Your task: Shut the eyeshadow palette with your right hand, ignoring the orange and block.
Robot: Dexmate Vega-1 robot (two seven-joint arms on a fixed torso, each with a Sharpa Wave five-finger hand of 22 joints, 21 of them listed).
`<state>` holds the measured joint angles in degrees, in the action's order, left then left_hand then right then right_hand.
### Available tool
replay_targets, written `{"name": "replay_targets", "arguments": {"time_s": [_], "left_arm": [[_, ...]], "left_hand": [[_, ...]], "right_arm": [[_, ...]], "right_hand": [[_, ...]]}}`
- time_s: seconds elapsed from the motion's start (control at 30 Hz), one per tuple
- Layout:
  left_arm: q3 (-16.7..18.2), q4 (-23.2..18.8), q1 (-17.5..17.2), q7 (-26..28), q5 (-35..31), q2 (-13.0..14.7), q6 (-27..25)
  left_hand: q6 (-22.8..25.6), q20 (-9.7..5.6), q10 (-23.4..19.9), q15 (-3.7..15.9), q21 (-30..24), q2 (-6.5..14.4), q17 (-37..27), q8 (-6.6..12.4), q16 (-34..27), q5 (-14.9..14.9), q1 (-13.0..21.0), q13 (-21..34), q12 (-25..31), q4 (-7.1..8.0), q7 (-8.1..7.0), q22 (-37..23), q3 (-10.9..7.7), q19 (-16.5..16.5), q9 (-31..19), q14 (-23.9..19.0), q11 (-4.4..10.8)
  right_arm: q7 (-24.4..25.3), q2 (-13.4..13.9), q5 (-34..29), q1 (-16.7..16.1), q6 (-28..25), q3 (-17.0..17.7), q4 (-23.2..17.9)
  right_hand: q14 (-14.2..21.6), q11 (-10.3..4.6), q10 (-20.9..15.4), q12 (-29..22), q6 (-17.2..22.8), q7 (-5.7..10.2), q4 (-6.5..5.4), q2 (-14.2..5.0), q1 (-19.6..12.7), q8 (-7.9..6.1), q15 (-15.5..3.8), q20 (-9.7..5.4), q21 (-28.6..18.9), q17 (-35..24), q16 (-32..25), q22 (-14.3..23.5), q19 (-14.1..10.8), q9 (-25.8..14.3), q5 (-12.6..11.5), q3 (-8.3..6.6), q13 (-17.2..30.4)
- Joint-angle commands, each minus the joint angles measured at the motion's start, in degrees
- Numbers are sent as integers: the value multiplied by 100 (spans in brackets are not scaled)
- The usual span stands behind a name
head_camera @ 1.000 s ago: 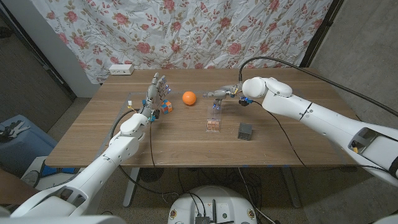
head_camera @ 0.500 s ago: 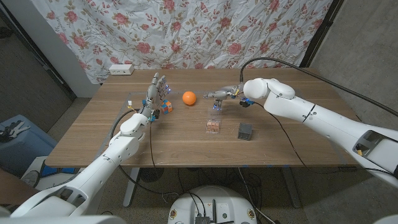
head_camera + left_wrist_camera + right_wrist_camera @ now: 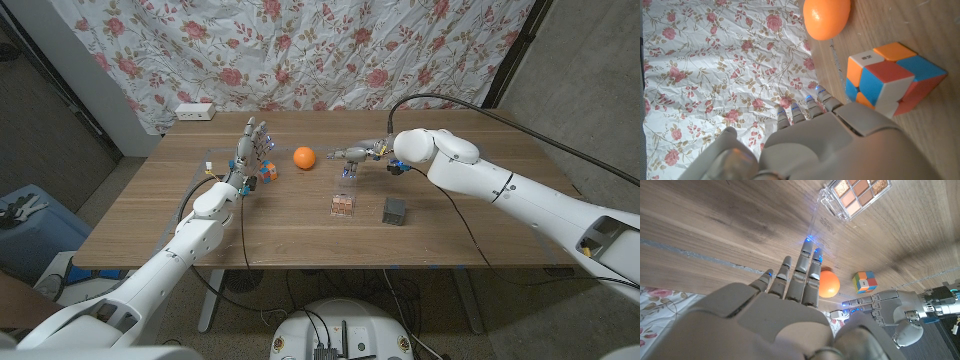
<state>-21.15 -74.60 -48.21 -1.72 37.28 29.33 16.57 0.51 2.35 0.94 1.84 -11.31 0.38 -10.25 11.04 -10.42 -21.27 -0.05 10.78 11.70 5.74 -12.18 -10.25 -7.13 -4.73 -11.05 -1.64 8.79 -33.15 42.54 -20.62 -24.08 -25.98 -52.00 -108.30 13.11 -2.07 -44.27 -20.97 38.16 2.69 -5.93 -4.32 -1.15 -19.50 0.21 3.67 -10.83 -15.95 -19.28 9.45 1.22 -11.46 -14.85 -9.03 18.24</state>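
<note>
Reaching over the table, the right hand held nothing — fingers straight at the eyeshadow palette's clear upright lid; left hand stood released.

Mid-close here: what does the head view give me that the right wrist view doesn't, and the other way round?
Head view alone: the dark block near the palette, the power strip at the table's far edge, and the floral curtain as a full backdrop.

Right wrist view alone: a close look at the eyeshadow palette, with its pans and clear lid standing open just past the right hand fingertips.

Both: the palette, the orange, the colour cube, the left hand and the wooden table.
</note>
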Motion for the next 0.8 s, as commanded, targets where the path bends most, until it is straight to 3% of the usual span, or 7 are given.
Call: {"name": "replay_targets", "arguments": {"time_s": [0.03,0.8], "left_arm": [[-1,4,2,-1,0,-4,2],[-2,7,5,-1,0,-6,3]], "left_hand": [[-15,9,0,138,-27,43,-30,28,-35,-24,34,24,28,3,-41,-22,-45,-47,-24,-24,56],[-12,3,-2,139,-25,43,-30,29,-34,-24,34,24,29,3,-41,-22,-45,-44,-24,-20,55]], "right_arm": [[38,116,-17,-156,-102,77,-273],[79,234,-122,-384,-279,134,-682]], "right_hand": [[-36,3,49,27,10,36,5,-42,-80,10,26,31,-15,-19,-7,20,-25,-17,-23,9,11],[-71,-8,85,89,3,54,31,-61,-106,34,29,24,-14,-8,4,20,-63,-13,-35,-1,41]]}}
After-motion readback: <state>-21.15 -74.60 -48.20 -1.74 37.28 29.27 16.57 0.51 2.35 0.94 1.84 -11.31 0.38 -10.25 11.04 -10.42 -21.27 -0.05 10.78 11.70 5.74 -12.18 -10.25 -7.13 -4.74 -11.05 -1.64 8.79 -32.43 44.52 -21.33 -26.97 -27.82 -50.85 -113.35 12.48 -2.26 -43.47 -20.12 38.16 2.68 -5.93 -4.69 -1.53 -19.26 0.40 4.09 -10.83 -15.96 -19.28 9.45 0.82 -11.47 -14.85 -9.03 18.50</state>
